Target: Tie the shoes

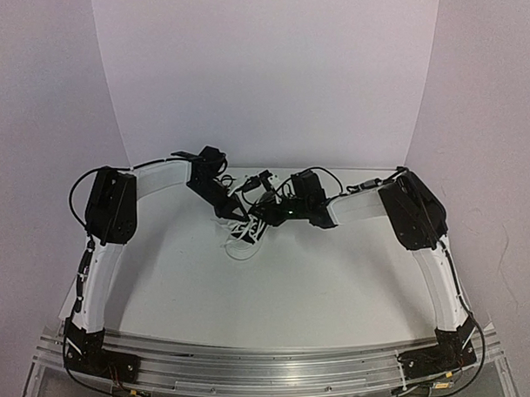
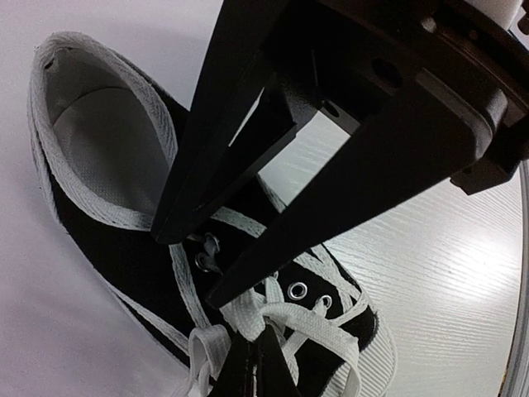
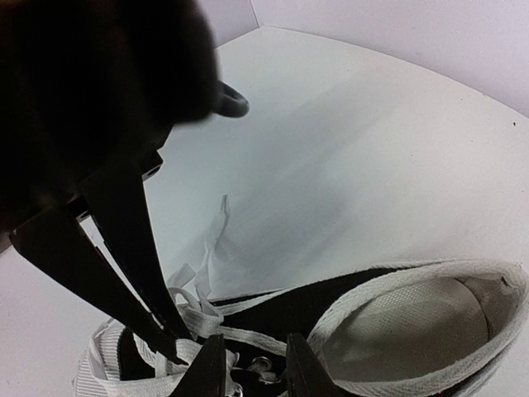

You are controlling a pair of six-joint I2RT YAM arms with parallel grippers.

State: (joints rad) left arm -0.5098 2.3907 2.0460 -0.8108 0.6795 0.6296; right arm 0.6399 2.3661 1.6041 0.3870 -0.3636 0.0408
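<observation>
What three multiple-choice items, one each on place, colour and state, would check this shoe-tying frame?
1. Where is the sneaker?
A) beside the arm bases
B) toward the middle of the table, between the left claw and the right claw
C) hanging off the table's left edge

2. What colour are the laces?
A) red
B) white
C) black

3. How does the left claw stand?
A) shut
B) wide open
C) out of every view

Key:
1 B: the top view shows both claws converging on it.
2 B: both wrist views show them white against the black canvas.
3 A: in the right wrist view its fingers taper together to one point.
</observation>
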